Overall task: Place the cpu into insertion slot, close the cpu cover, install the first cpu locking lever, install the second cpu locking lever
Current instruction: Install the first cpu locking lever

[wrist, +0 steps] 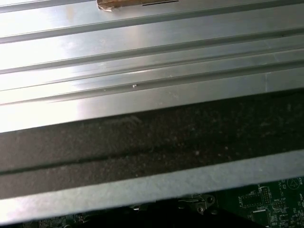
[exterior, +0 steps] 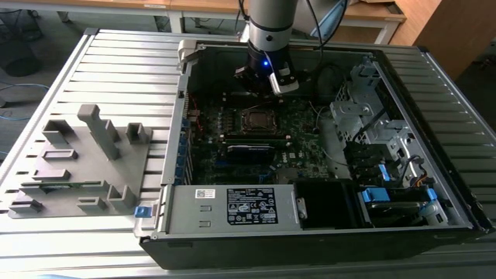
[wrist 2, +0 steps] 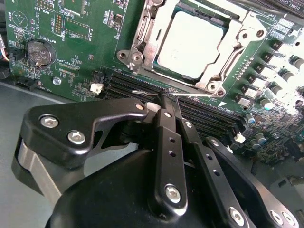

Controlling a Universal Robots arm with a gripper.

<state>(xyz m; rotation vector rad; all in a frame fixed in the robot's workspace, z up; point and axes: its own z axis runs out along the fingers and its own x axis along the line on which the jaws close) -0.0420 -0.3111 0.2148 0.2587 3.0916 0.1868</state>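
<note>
Exterior view: even overhead room light, computer case (exterior: 310, 247) interior dim and shadowed. Second wrist view: cpu (wrist 2: 190, 45) top glares near-white, motherboard (wrist 2: 76, 61) blown out along one edge. First wrist view: strong streaky sheen across tabletop (wrist: 142, 61) slats.

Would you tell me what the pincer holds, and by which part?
The pincer is shut on a thin wire locking lever, partway along its rod, beside the cpu cover.

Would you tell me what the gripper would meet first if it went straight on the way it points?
Probably the memory slots just ahead of the gripper; depth is unclear.
</note>
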